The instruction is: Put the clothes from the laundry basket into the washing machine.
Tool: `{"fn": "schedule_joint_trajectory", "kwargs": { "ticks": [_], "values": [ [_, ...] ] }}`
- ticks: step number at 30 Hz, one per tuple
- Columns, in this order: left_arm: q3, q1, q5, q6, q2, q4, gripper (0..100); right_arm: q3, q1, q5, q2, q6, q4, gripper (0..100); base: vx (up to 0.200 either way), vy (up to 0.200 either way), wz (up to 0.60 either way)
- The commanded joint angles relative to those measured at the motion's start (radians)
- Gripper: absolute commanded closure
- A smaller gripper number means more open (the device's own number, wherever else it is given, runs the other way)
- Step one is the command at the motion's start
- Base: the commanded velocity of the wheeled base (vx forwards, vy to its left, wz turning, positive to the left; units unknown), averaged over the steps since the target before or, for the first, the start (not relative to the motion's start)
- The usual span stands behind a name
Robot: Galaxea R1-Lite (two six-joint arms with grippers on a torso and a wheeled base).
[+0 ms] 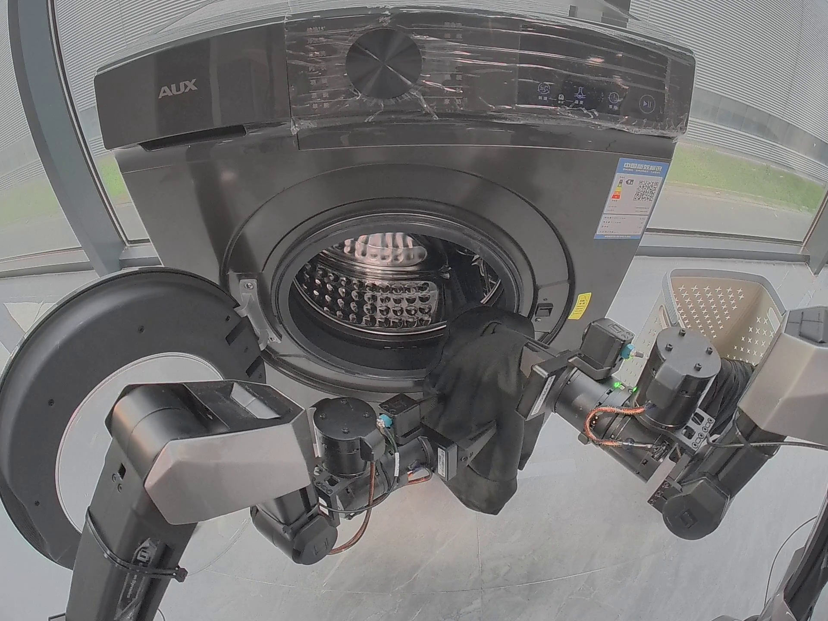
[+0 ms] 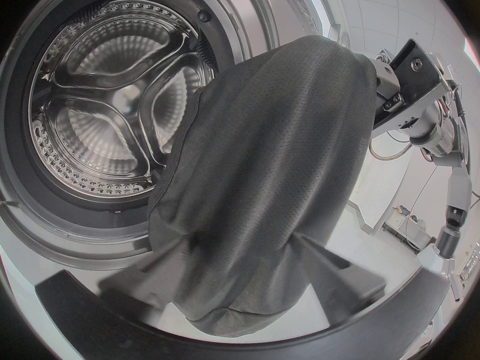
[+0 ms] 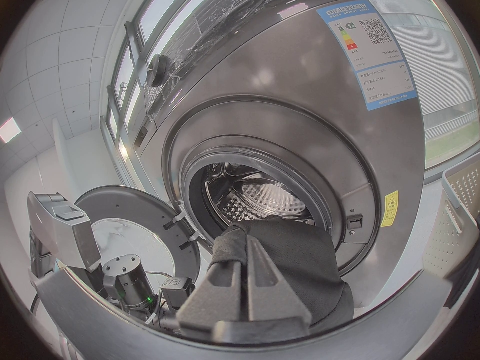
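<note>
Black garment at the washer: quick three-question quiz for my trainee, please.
1. True or false: the door of the washing machine stands open.
2. The right gripper is: A) open, B) shut on the black garment, C) shut on nothing.
3. On which side of the washing machine, by the robot's own sides, stands the laundry basket?
Key: 1 true; 2 B; 3 right.

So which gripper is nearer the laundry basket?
Right. The right gripper holds the black garment on its side toward the laundry basket; the left gripper sits beyond the garment, farther off.
</note>
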Motion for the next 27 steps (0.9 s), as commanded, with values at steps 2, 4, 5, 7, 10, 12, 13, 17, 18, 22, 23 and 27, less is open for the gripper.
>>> {"fn": "schedule_joint_trajectory", "kwargs": {
  "ticks": [2, 4, 5, 7, 10, 12, 13, 17, 18, 22, 23, 27],
  "values": [
    [-0.017, -0.001, 0.004, 0.000, 0.018, -0.003, 100, 0.001, -0.010, 0.000, 0.011, -0.001, -0.001, 100, 0.000, 0.000, 0.00],
    [-0.013, -0.001, 0.006, 0.000, 0.013, -0.003, 100, -0.001, -0.011, 0.000, 0.016, -0.002, -0.001, 100, 0.000, 0.000, 0.00],
    [-0.002, -0.001, 0.018, 0.002, -0.019, -0.006, 100, -0.002, -0.017, 0.000, 0.022, -0.002, -0.001, 100, 0.000, 0.000, 0.00],
    [0.038, 0.007, 0.030, 0.000, -0.081, -0.006, 100, -0.004, -0.033, 0.000, 0.031, -0.006, -0.001, 100, 0.000, 0.000, 0.00],
    [0.113, 0.010, 0.027, 0.002, -0.170, -0.006, 100, -0.007, -0.040, -0.002, 0.034, -0.006, -0.001, 100, 0.000, 0.000, 0.00],
    [0.161, 0.010, 0.030, 0.003, -0.219, -0.006, 100, -0.007, -0.042, -0.002, 0.033, -0.006, -0.001, 100, 0.000, 0.000, 0.00],
    [0.185, 0.010, 0.030, 0.005, -0.240, -0.006, 100, -0.008, -0.042, -0.003, 0.033, -0.006, -0.001, 100, 0.000, 0.000, 0.00],
    [0.283, 0.014, 0.030, 0.011, -0.335, -0.006, 100, -0.011, -0.050, -0.031, 0.036, -0.006, -0.001, 100, 0.000, 0.000, 0.00],
    [0.303, 0.016, 0.030, 0.012, -0.354, -0.006, 100, -0.013, -0.053, -0.040, 0.036, -0.006, 0.001, 100, 0.000, 0.000, 0.00],
    [0.369, 0.049, 0.032, 0.034, -0.403, -0.006, 100, -0.013, -0.060, -0.049, 0.034, -0.006, 0.001, 100, 0.000, 0.000, 0.00],
    [0.382, 0.062, 0.032, 0.049, -0.410, -0.006, 100, -0.013, -0.066, -0.051, 0.036, -0.006, 0.001, 100, 0.000, 0.000, 0.00],
    [0.405, 0.102, 0.033, 0.085, -0.433, -0.006, 100, -0.004, -0.082, -0.051, 0.042, -0.012, 0.001, 100, 0.000, 0.000, 0.00]
  ]
}}
